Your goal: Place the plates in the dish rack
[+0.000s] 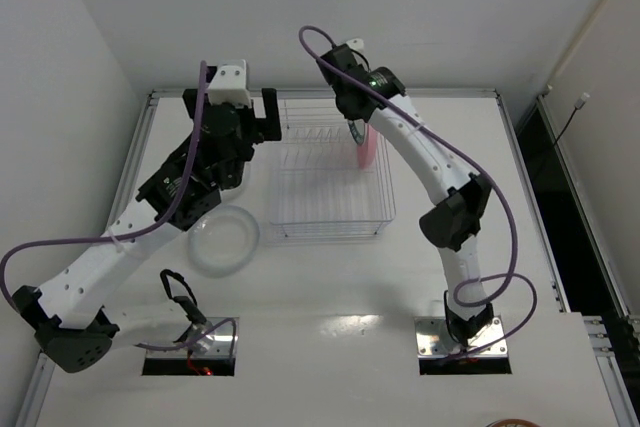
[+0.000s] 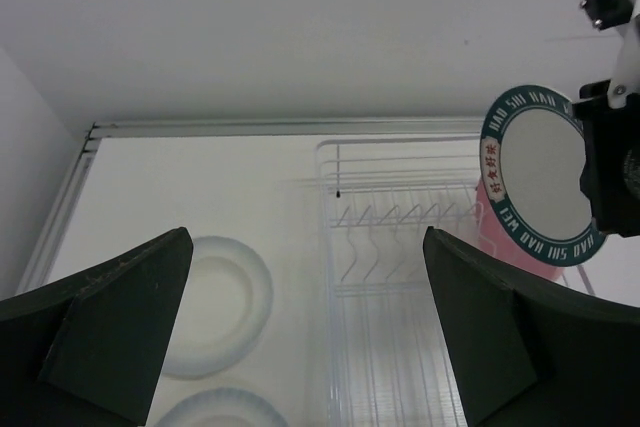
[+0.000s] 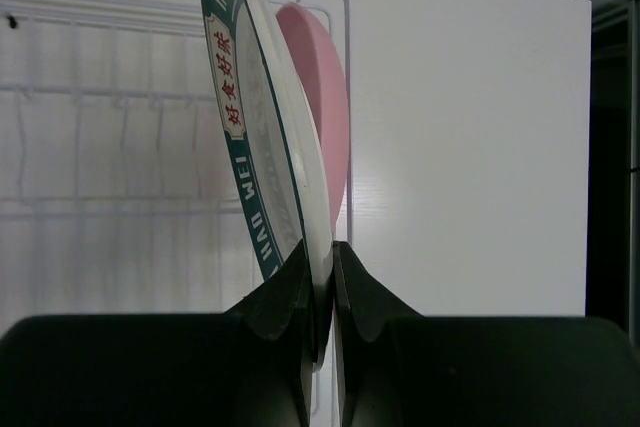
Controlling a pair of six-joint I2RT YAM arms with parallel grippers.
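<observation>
Plates are about a quarter loaded, as far as can be judged. The pink plate (image 3: 322, 97) is seen standing on edge inside the dish rack (image 1: 330, 202), at its far right corner. The teal-rimmed plate (image 3: 262, 147) is held upright just beside it, over the same end of the rack, and is not judged to be seated yet. Its upper rim is pinched between the fingers of the right gripper (image 3: 320, 272), which are closed tight on it.

One clear plate (image 2: 215, 302) and a second clear plate (image 2: 210, 412) are laid flat on the table (image 1: 480, 147), left of the rack, with no gripper on them. The left gripper (image 2: 308, 277) is spread wide with nothing in it, near the rack's far left side. Three plates are thus left to be slotted.

Whether the teal-rimmed plate touches the rack's wires cannot be told, nor which slot the pink plate occupies. From above, the held plate is mostly covered by the right wrist. The second clear plate is cut off by the lower edge of the left wrist view but is plainly seen from overhead.
</observation>
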